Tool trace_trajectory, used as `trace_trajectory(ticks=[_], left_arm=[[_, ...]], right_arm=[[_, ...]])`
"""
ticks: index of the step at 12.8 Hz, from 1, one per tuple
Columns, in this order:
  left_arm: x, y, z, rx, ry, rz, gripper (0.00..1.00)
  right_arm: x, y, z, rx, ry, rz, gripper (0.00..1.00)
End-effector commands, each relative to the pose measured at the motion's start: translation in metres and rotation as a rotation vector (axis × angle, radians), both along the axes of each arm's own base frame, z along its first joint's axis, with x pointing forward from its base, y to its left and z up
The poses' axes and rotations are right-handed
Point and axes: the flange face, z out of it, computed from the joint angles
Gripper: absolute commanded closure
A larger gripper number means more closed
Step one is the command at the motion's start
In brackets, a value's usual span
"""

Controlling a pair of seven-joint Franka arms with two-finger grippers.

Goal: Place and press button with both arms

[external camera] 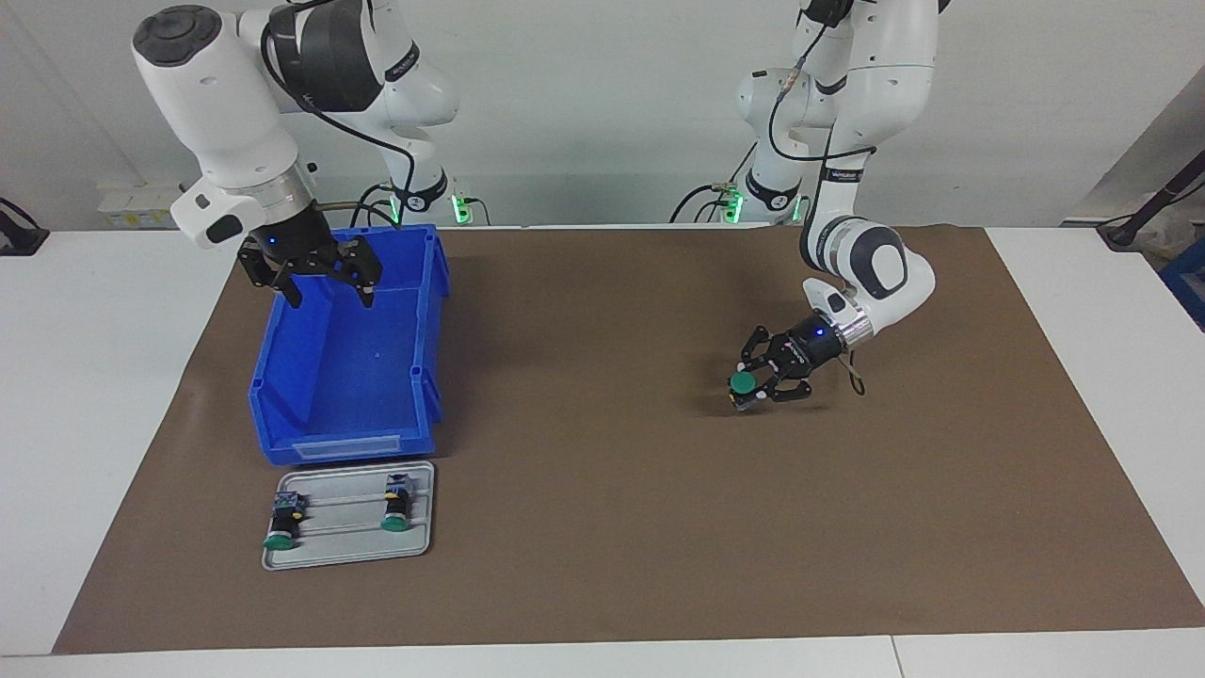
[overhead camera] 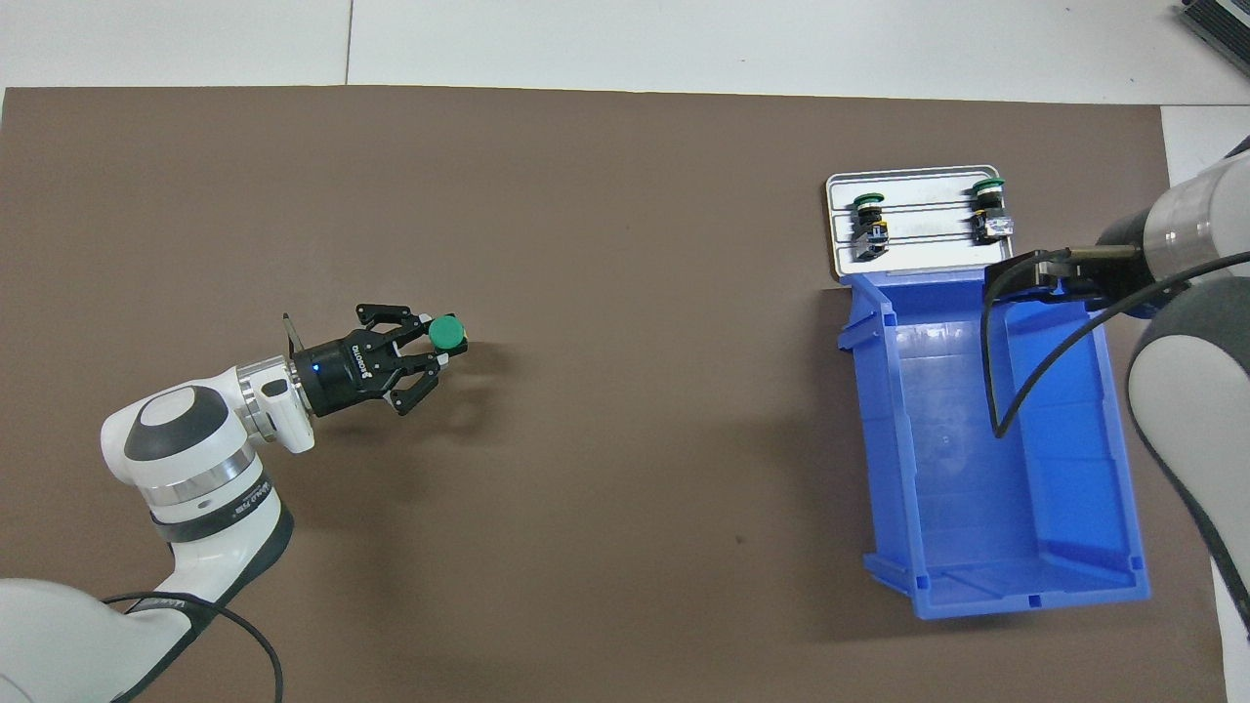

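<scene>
My left gripper [external camera: 750,386] is shut on a button [external camera: 743,382] with a round green cap, holding it low over the brown mat toward the left arm's end of the table. From overhead, the same button [overhead camera: 447,333] sits at the tips of the left gripper [overhead camera: 441,344]. Whether it touches the mat I cannot tell. My right gripper [external camera: 331,301] hangs open and empty over the end of the blue bin [external camera: 311,414] farthest from the robots. Two more green-capped buttons [external camera: 281,524] [external camera: 396,505] lie on a grey tray [external camera: 419,544].
The blue bin [overhead camera: 1094,547] stands toward the right arm's end of the table, with nothing visible inside it. The grey tray [overhead camera: 928,259] lies against the bin's end farthest from the robots. A brown mat [external camera: 612,527] covers most of the white table.
</scene>
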Motion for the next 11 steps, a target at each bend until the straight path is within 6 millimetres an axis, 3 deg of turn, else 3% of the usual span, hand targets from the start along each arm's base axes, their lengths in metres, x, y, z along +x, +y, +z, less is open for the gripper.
trace_trajectory(ticks=[1,3,6,10,11], left_arm=[[-0.02,0.0,-0.001,-0.089,-0.037,-0.005,1.0],[-0.036,0.002,-0.004,-0.125,-0.059,0.0,1.0],[-0.045,0.008,-0.05,-0.137,-0.098,-0.023,1.0],[-0.038,0.015,-0.047,-0.139,-0.107,-0.007,1.0],[-0.036,0.016,-0.045,-0.137,-0.107,-0.008,0.59]], right_arm=[[-0.004,-0.001,-0.001,0.018,0.001,0.016,0.0],[-0.004,-0.001,-0.001,0.018,0.001,0.016,0.0],[-0.003,-0.002,-0.001,0.018,0.001,0.014,0.0],[-0.003,-0.002,-0.001,0.02,0.001,0.014,0.0],[-0.004,-0.001,-0.001,0.02,0.001,0.016,0.0]])
